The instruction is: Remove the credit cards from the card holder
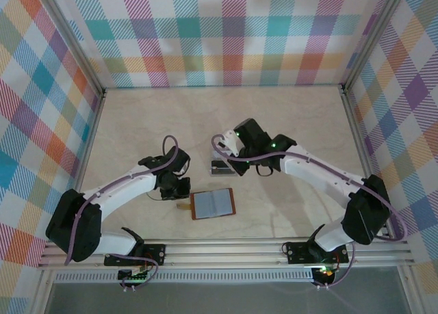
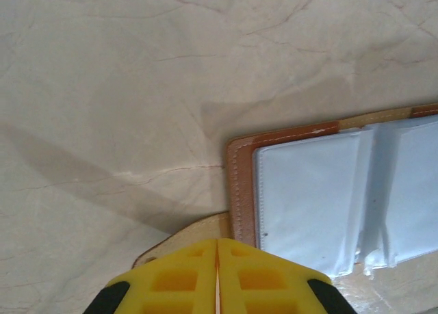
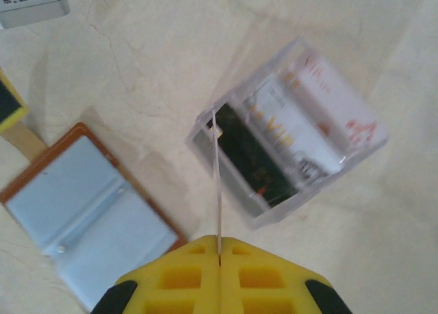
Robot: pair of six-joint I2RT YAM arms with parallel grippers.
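1. A reddish-brown leather card holder (image 1: pixel 213 204) lies open and flat on the marbled beige tabletop (image 1: pixel 287 109) between the two arms. Its pale blue-grey clear pockets face up.
2. The left gripper (image 2: pixel 217 249) has its yellow fingers pressed together, with only a hairline between them. It sits over the tan snap tab (image 2: pixel 195 230) at the card holder's left edge. Whether the tab is pinched between the fingers cannot be told.
3. The right gripper (image 3: pixel 220 242) is clenched on a thin pale card (image 3: pixel 217 177), which is seen edge-on and stands straight out from the fingertips.
4. The far end of that card meets the left corner of a small clear plastic box (image 3: pixel 321 180). The box sits on the tabletop just beyond the card holder, apart from it.
5. Inside the box, side by side, are a dark card (image 3: pixel 250 160) with gold print, a white card with dark lettering (image 3: pixel 291 126) and a white card with red marks (image 3: pixel 335 95).
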